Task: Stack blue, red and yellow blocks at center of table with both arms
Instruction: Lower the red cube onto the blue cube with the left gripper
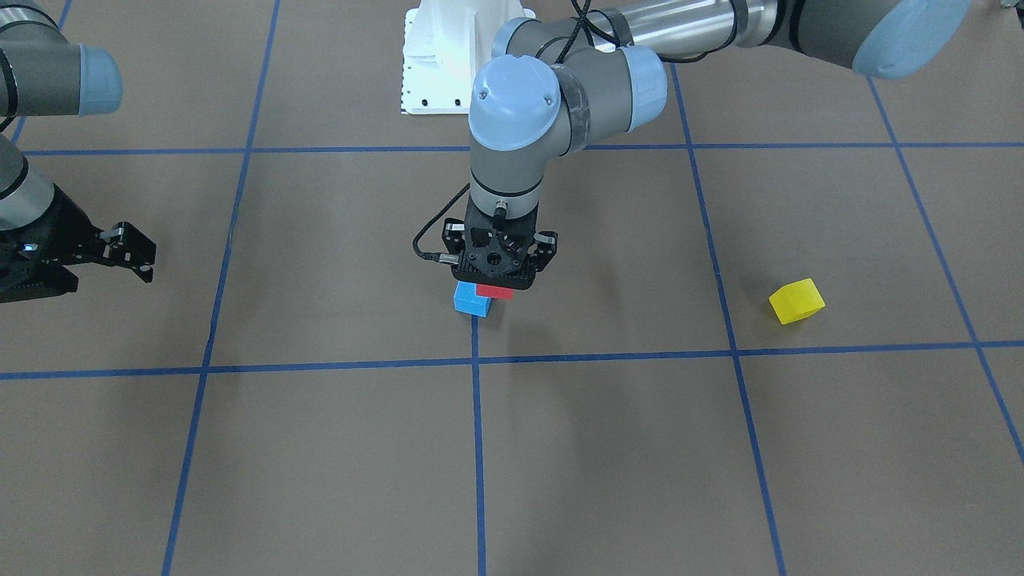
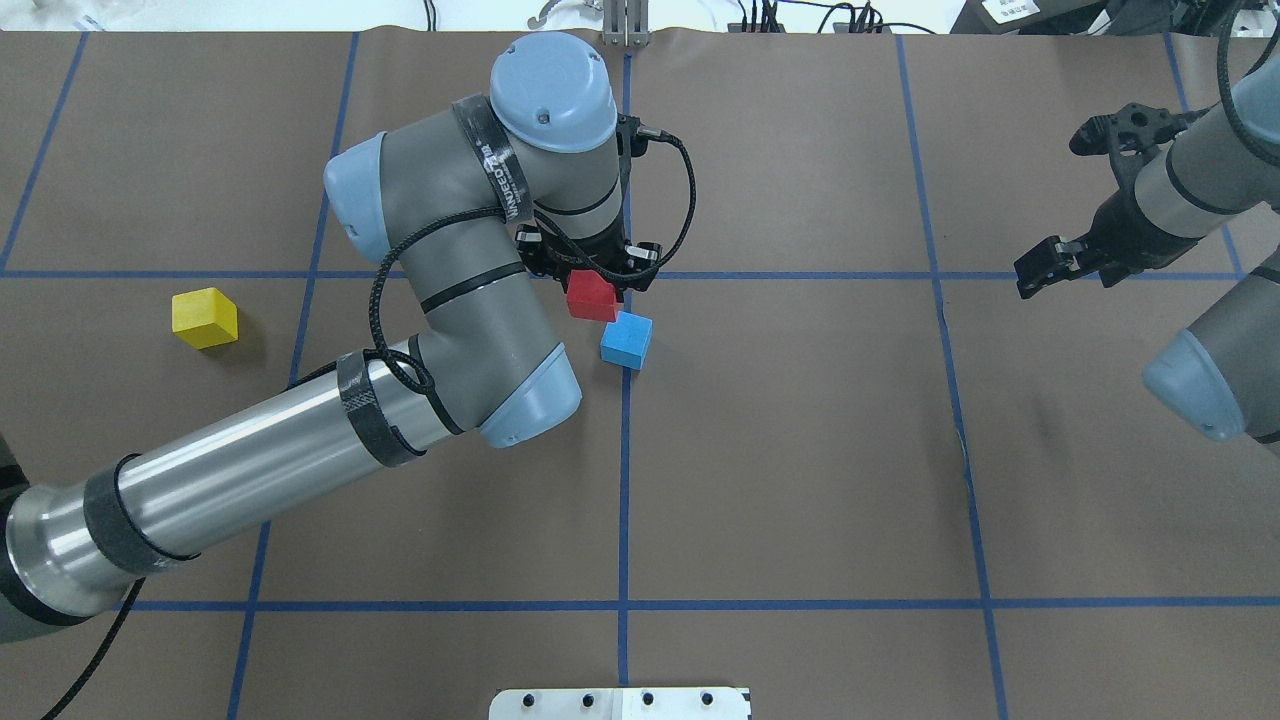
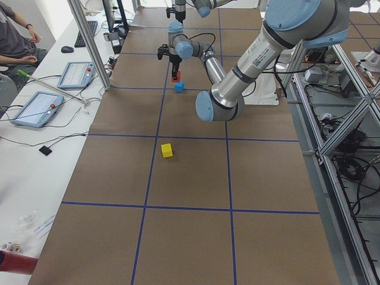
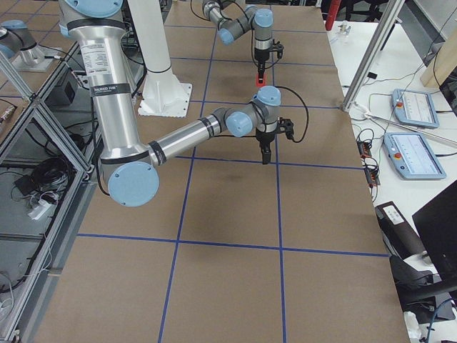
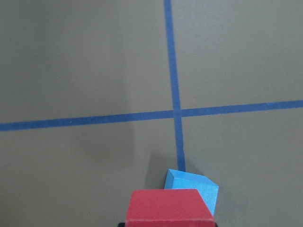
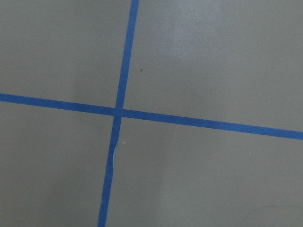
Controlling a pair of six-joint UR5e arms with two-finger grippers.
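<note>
Blocks: red block [image 1: 494,291] is pinched in the left gripper [image 2: 592,283], jaws closed tight on its sides, claw pointing straight down. It is lifted off the table [image 1: 608,464], and the exterior left view shows it higher than the blue block [image 1: 472,300]. The two overlap only partly and are offset. Cannot tell if red touches blue.

Blue block sits flat on the table near the centre, right against a tape line [image 1: 478,448] and close to a crossing of the grid. In the left wrist view red fills the bottom edge and a corner of blue pokes out just beyond it.

Yellow block [image 2: 204,318] is alone on the robot's left side, well apart from the other two, turned at an angle to the grid, with nothing touching it.

Left arm [image 2: 300,450] reaches in across the centre, elbow bent, black cable looped round the wrist.

Right gripper [image 2: 1052,208] is off at the robot's right, well apart from all blocks, jaws spread wide and gripping nothing. It hangs above the table, and its wrist view shows only brown surface and a tape crossing.

White pedestal base [image 1: 448,64] is at the robot's edge of the table.
</note>
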